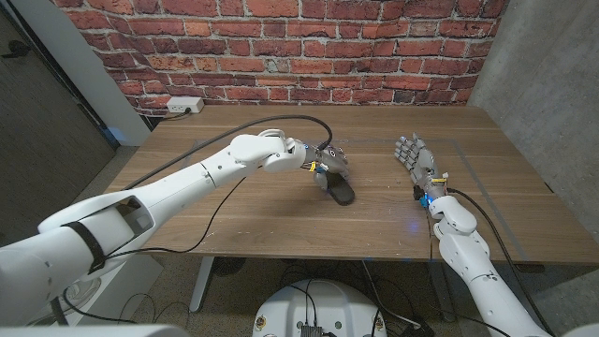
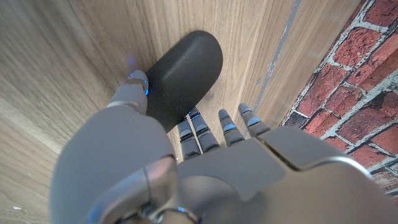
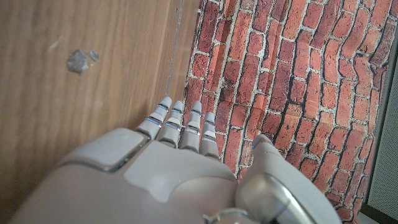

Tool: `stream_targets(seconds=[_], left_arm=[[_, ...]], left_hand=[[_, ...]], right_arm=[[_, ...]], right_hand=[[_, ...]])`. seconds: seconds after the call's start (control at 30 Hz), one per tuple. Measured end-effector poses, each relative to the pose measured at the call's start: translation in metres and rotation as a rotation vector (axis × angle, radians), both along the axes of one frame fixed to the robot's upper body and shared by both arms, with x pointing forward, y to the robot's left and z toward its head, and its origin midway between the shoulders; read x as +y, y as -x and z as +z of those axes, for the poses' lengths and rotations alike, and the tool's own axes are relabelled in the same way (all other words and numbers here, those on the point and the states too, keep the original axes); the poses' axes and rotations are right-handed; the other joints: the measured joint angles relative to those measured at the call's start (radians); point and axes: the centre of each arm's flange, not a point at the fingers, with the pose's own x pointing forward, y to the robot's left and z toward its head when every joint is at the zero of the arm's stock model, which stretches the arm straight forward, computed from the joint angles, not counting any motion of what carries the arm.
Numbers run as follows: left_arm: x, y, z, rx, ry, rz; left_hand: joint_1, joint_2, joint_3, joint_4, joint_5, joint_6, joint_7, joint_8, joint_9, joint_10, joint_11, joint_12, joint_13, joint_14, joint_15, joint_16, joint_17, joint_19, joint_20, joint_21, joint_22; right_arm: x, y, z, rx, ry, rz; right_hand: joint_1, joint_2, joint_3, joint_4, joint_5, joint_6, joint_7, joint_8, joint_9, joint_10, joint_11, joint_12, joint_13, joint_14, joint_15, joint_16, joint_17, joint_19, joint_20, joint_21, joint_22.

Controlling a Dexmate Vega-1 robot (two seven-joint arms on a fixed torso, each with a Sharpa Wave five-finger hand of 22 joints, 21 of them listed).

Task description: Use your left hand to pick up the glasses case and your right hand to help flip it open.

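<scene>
Reaching across the wooden table (image 1: 281, 215), the left hand (image 1: 327, 163) keeps thumb and fingers open around the dark glasses case (image 1: 340, 191), which lies near the table's middle. Well apart, the right hand (image 1: 418, 163) stands with fingers straight, holding nothing.

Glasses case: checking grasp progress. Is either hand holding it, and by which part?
Left hand is still open around one end of the glasses case, still on the table; right hand holds nothing.
</scene>
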Motion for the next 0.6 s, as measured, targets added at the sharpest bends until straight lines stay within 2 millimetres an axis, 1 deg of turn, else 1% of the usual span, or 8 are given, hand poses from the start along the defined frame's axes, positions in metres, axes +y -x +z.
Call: stream_targets(seconds=[0.13,0.23,0.27,0.3,0.33,0.4,0.5,0.6], left_arm=[[-0.0009,-0.0006,-0.0007,0.0,0.004,-0.005],[-0.0013,-0.0014,-0.0007,-0.001,0.007,-0.006],[-0.0014,-0.0018,-0.0011,0.0,0.007,-0.005],[-0.0015,-0.0021,-0.0015,0.001,0.006,-0.005],[-0.0018,-0.0023,-0.0018,0.002,0.005,-0.005],[-0.003,-0.0028,-0.0005,-0.003,0.016,-0.013],[-0.0035,-0.0037,-0.0008,0.0,0.018,-0.014],[-0.0038,-0.004,-0.0008,0.005,0.022,-0.016]], left_hand=[[0.001,0.03,0.012,0.012,-0.014,0.064,0.004,0.016,-0.008,0.074,0.0,0.003,-0.003,0.037,0.0,0.004,0.005,0.009,0.002,0.0,0.0],[0.007,0.044,0.016,0.015,-0.026,0.069,0.003,0.044,-0.016,0.16,0.004,0.007,-0.01,0.087,0.0,0.012,0.005,0.022,-0.003,0.0,0.0],[0.007,0.044,0.021,0.01,-0.027,0.079,0.013,0.052,-0.02,0.186,0.012,0.007,-0.014,0.109,-0.001,0.012,0.005,0.028,-0.006,0.0,0.0],[0.007,0.044,0.026,0.005,-0.031,0.095,0.025,0.057,-0.021,0.205,0.03,0.007,-0.015,0.131,-0.002,0.017,0.006,0.034,-0.012,0.0,0.0],[0.007,0.044,0.031,-0.001,-0.034,0.117,0.047,0.058,-0.024,0.231,0.047,0.006,-0.015,0.156,-0.002,0.022,0.009,0.043,-0.014,0.0,0.0],[0.007,0.044,0.041,-0.01,-0.035,0.131,0.061,0.058,-0.026,0.254,0.069,0.006,-0.015,0.203,-0.003,0.026,0.013,0.051,-0.018,0.004,0.0],[0.007,0.044,0.054,-0.023,-0.04,0.141,0.071,0.059,-0.029,0.26,0.075,0.005,-0.002,0.276,-0.004,0.038,0.022,0.068,-0.025,0.004,0.0],[0.007,0.044,0.065,-0.035,-0.04,0.147,0.077,0.06,-0.031,0.268,0.083,0.003,0.008,0.322,-0.007,0.039,0.023,0.084,-0.034,0.004,0.0]], right_arm=[[0.0,-0.0015,0.0003,0.002,0.002,0.003],[-0.0003,-0.0026,0.0002,0.004,0.003,0.004],[-0.0003,-0.0026,0.0002,0.004,0.003,0.005],[-0.0002,-0.0026,0.0002,0.004,0.003,0.006],[-0.0001,-0.0025,0.0002,0.004,0.003,0.007],[-0.0017,-0.005,-0.0002,0.008,0.003,0.006],[-0.0026,-0.006,-0.0004,0.01,0.002,0.007],[-0.0035,-0.0071,-0.0007,0.013,0.002,0.008]], right_hand=[[0.0,0.0,0.0,0.0,0.0,0.002,-0.002,0.0,0.0,0.0,0.0,0.0,0.0,0.0,0.0,0.0,0.0,0.0,0.0,0.0,0.0],[0.0,0.0,0.0,0.0,0.0,0.005,-0.005,0.0,0.0,0.0,0.0,0.0,0.0,0.0,0.0,0.0,0.0,0.0,0.0,0.0,0.0],[0.0,0.0,0.0,0.0,0.0,0.005,-0.005,0.0,0.0,0.0,0.0,0.0,0.0,0.0,0.0,0.0,0.0,0.0,0.0,0.0,0.0],[0.0,0.0,0.0,0.0,0.0,0.005,-0.005,0.0,0.0,0.0,0.0,0.0,0.0,0.0,0.0,0.0,0.0,0.0,0.0,0.0,0.0],[0.0,0.0,0.0,0.0,0.0,0.005,-0.005,0.0,0.0,0.0,0.0,0.0,0.0,0.0,0.0,0.0,0.0,0.0,0.0,-0.002,0.0],[0.0,0.0,0.0,0.0,0.0,0.005,-0.005,0.0,0.0,0.0,0.0,0.0,0.0,0.0,0.0,0.0,0.0,0.0,0.0,-0.006,0.0],[0.0,0.0,0.0,0.0,0.0,0.005,-0.005,0.0,0.0,0.0,0.0,0.0,0.0,0.0,0.0,0.0,0.0,0.0,0.0,-0.006,0.0],[0.0,0.0,0.0,0.0,0.0,0.005,-0.005,0.0,0.0,0.0,0.0,0.0,0.0,0.0,0.0,0.0,0.0,0.0,0.0,-0.006,0.0]])
